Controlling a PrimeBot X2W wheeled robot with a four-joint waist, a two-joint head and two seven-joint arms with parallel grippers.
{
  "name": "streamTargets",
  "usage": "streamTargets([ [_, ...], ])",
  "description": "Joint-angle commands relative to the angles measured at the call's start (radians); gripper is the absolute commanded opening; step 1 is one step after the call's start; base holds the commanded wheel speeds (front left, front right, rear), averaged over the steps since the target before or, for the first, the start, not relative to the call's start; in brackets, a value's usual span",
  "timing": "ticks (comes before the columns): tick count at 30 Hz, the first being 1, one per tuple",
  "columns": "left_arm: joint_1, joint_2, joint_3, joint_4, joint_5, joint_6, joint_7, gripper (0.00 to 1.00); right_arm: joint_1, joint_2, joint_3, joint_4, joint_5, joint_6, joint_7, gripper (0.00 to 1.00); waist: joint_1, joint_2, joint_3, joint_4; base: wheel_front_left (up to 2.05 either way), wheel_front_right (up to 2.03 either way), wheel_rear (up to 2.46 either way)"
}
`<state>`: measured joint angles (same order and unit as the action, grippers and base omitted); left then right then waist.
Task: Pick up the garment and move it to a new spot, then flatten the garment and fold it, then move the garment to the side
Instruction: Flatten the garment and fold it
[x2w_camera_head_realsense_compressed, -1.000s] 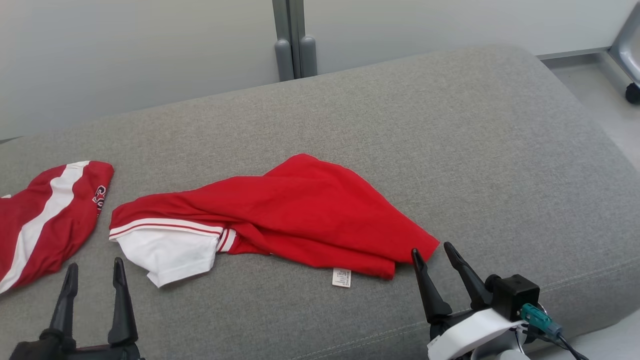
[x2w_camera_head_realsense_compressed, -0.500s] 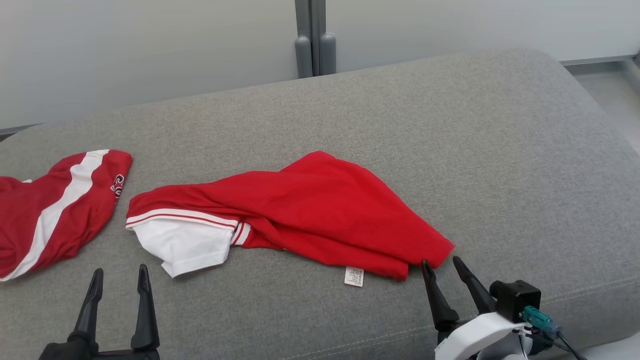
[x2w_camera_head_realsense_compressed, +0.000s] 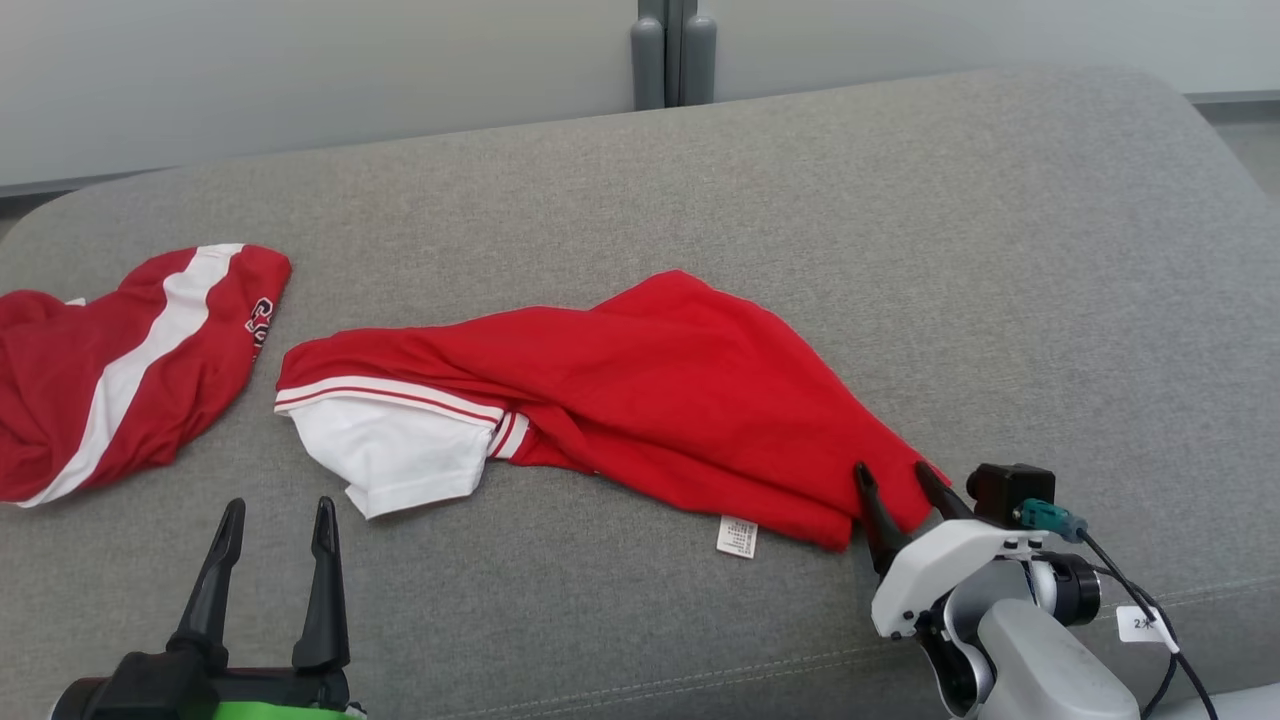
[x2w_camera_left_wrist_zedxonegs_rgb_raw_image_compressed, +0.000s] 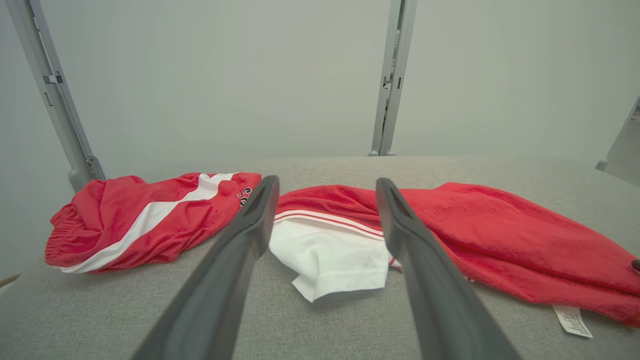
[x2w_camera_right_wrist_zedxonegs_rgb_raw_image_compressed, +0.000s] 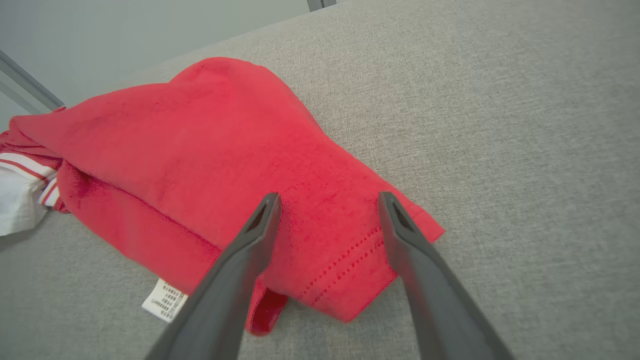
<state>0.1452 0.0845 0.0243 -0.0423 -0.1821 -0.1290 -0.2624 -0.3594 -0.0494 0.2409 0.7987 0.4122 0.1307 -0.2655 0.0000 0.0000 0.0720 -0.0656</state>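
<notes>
- left gripper (x2w_camera_head_realsense_compressed: 278, 506) near left, fingers apart, nothing between them, over bare grey cushion (x2w_camera_head_realsense_compressed: 1000, 250), just short of white sleeve (x2w_camera_head_realsense_compressed: 400, 455)
- right gripper (x2w_camera_head_realsense_compressed: 891, 468) near right, fingers spread either side of the near-right hem corner of red garment (x2w_camera_head_realsense_compressed: 650, 390); can't tell if touching
- red garment crumpled mid-cushion, care tag (x2w_camera_head_realsense_compressed: 737, 536) at its near edge, white sleeve at its left end
- second red-and-white garment (x2w_camera_head_realsense_compressed: 120, 370) far left, apart from the first
- grey posts (x2w_camera_head_realsense_compressed: 672, 50) by the wall behind

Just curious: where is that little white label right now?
In the head view the white label lies on the grey cushion at the near edge of the red shirt, right of centre, left of the open right gripper.
</notes>
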Motion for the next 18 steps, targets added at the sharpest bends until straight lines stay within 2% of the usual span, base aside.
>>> streamTargets([
  [1,-0.019,0.011,0.001,-0.003,-0.007,-0.003,-0.002,1.0,-0.023,-0.002,0.0,0.035,0.014,0.0,0.0,1.0,0.0,0.0,0.025,0.023,0.0,0.0,0.0],
  [8,-0.045,0.03,-0.016,-0.004,-0.026,-0.003,-0.002,1.0,-0.131,-0.002,0.032,0.234,0.056,0.0,0.014,1.0,0.0,0.0,0.066,0.05,0.0,0.0,0.0],
  [9,-0.047,0.032,-0.017,-0.004,-0.029,-0.003,-0.002,1.0,-0.141,-0.002,0.045,0.251,0.061,0.0,0.015,0.6,0.0,0.0,0.071,0.052,0.0,0.0,0.0],
  [10,-0.05,0.034,-0.018,-0.003,-0.032,-0.003,-0.002,1.0,-0.15,-0.001,0.054,0.266,0.062,0.0,0.013,0.0,0.0,0.0,0.074,0.054,0.0,0.0,0.0],
  [14,-0.055,0.039,-0.019,-0.005,-0.037,-0.003,-0.002,1.0,-0.2,0.0,0.042,0.304,0.004,-0.001,0.004,0.0,0.0,0.0,0.083,0.052,0.0,0.0,0.0],
  [18,-0.051,0.037,-0.014,-0.008,-0.035,-0.003,-0.002,1.0,-0.224,-0.003,-0.039,0.188,-0.071,-0.001,0.0,0.0,0.0,0.0,0.083,0.045,0.0,0.0,0.0],
])
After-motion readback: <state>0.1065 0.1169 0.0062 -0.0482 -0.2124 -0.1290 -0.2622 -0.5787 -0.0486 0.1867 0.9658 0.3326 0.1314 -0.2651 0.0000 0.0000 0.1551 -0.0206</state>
